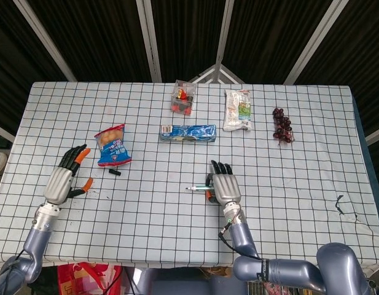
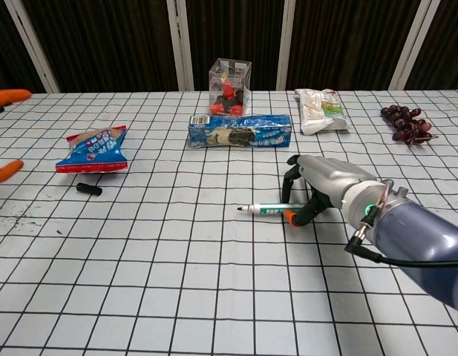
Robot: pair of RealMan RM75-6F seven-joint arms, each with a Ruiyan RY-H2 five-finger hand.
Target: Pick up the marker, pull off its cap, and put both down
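The uncapped marker (image 2: 269,210) lies low at the table, its dark tip pointing left. My right hand (image 2: 321,185) curls over its right end, thumb and fingers pinching it. In the head view the marker (image 1: 197,188) sticks out left of the right hand (image 1: 225,188). The black cap (image 2: 88,190) lies alone on the cloth in front of the snack bag, also visible as the cap (image 1: 113,173) from above. My left hand (image 1: 60,180) hovers at the left edge with fingers spread and nothing in it.
A blue-red snack bag (image 1: 112,146) lies left of centre. A blue box (image 1: 188,132), a clear box of red pieces (image 1: 183,98), a white packet (image 1: 237,110) and dark grapes (image 1: 281,125) line the back of the checked table (image 1: 300,184).
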